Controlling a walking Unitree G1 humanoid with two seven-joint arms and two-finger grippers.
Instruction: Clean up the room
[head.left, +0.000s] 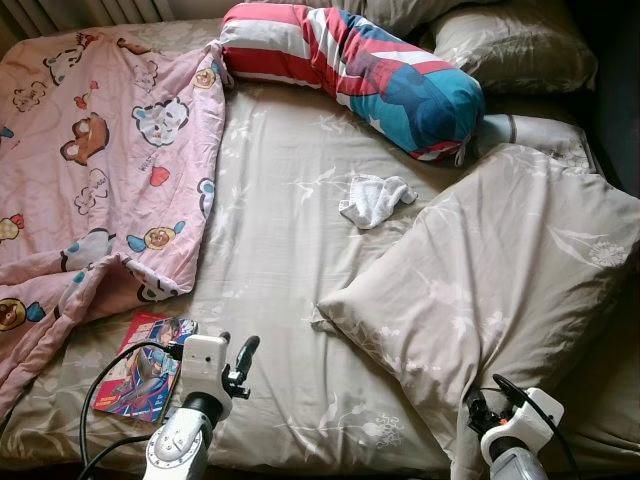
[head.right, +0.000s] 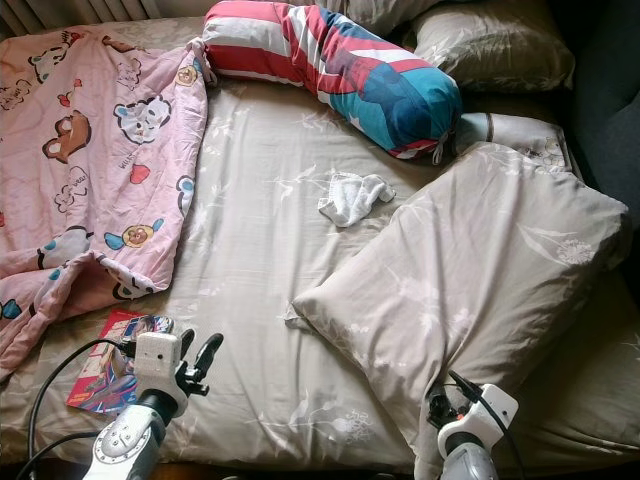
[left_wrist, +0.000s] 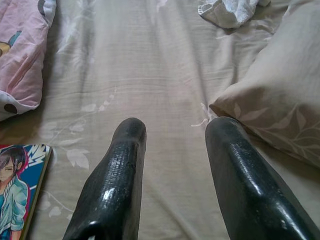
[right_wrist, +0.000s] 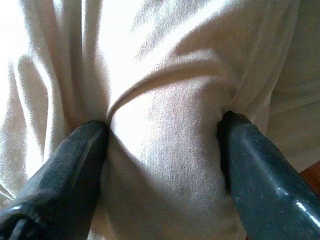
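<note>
Bed (head.left: 280, 230) w/ beige leaf-print sheet takes up most of the head views. Pink cartoon-animal blanket (head.left: 90, 170) is rumpled over the robot's left part of the bed. Big beige pillow (head.left: 490, 290) lies tilted on the right part, near corner toward the robot. Red/white/blue bolster cushion (head.left: 350, 65) lies across the far side, another beige pillow (head.left: 515, 45) behind it at the far right. Small white crumpled cloth (head.left: 373, 198) sits on the sheet between bolster and big pillow, apart from both. Manga-style comic book (head.left: 145, 365) lies flat on the sheet at the near left, just below the blanket edge.

Right gripper (right_wrist: 162, 135): fingers spread wide w/ a fold of the big pillow's fabric bulging between them, both fingertips (right_wrist: 87, 135) pressed into the cloth. In head view it sits at the pillow's near edge (head.left: 485, 410).

Left gripper (left_wrist: 175, 130): fingers apart, nothing between them, hovering over bare sheet; comic book just to its left, pillow corner to its right, white cloth well ahead.
</note>
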